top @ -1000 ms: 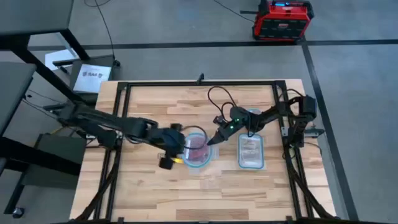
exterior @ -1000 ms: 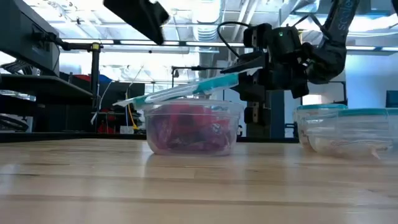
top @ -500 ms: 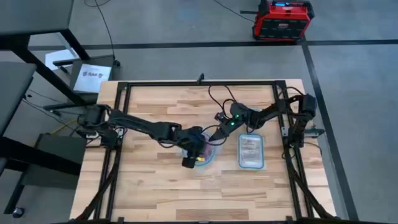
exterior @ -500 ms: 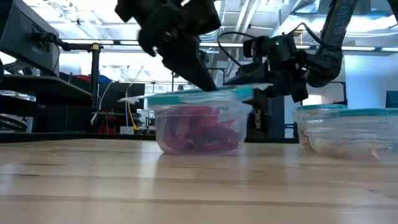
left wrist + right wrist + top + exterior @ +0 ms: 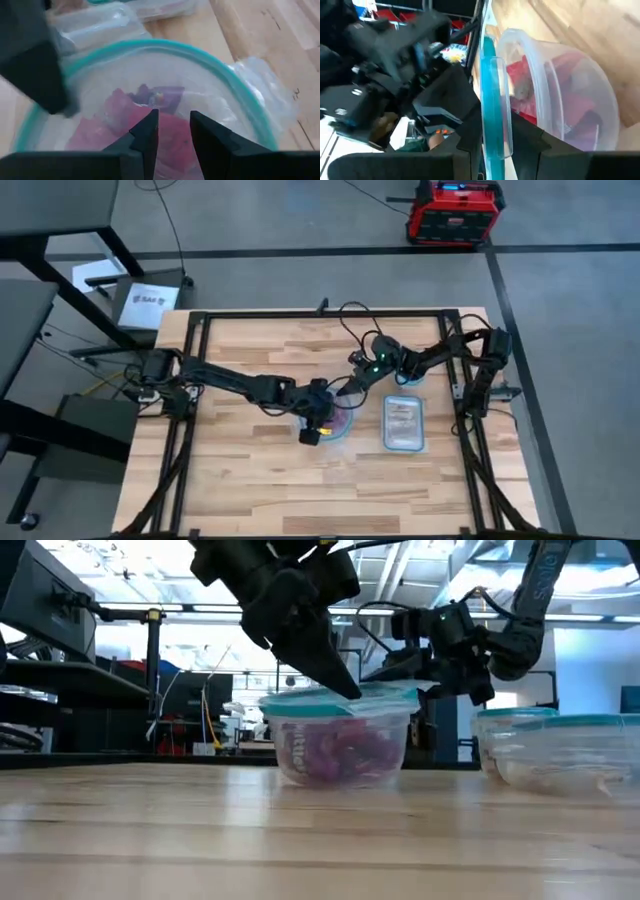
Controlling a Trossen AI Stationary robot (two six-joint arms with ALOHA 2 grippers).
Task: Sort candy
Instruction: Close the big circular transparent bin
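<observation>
Nearly done: red and purple candy [image 5: 335, 750] heaped together in the round bowl [image 5: 296, 762] at mid-table, under its teal lid [image 5: 330, 703]. Left gripper [image 5: 172, 116] narrowly parted, grasping nothing, tips on that lid; right gripper [image 5: 492, 134] clenched on the lid's right edge. To the right, the rectangular tub [image 5: 387, 423], contents hard to make out

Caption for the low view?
Left gripper presses onto clear teal-rimmed lid over round candy bowl.

A lab or workshop: grey concrete floor [image 5: 300, 220], red equipment case [image 5: 455, 213], exposed ceiling ducts [image 5: 340, 570].
</observation>
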